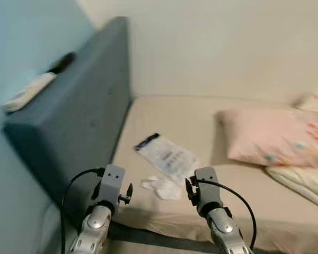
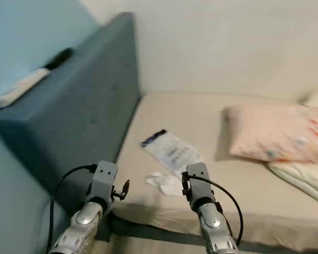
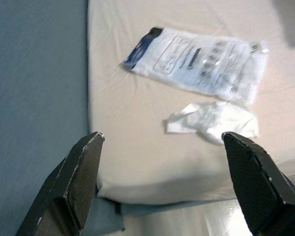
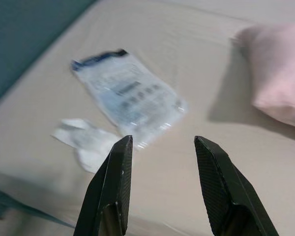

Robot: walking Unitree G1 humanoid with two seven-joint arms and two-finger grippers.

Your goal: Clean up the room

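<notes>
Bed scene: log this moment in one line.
left gripper open | right gripper open | crumpled tissue, plastic packet on bed | nothing held

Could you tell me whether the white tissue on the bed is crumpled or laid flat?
Crumpled: the white tissue is bunched into uneven folds beside the plastic packet.

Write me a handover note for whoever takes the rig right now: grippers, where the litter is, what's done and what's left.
Left gripper: open, empty, raised before the bed edge.
Right gripper: open, empty, raised beside it.
Litter: plastic packet flat on the mattress; crumpled tissue just beside it, nearer the edge. Pink pillow to the right.
On the blue headboard: something long and white with something dark at its end, unclear what.
Done: nothing picked up.
Left: grab tissue and packet.
</notes>
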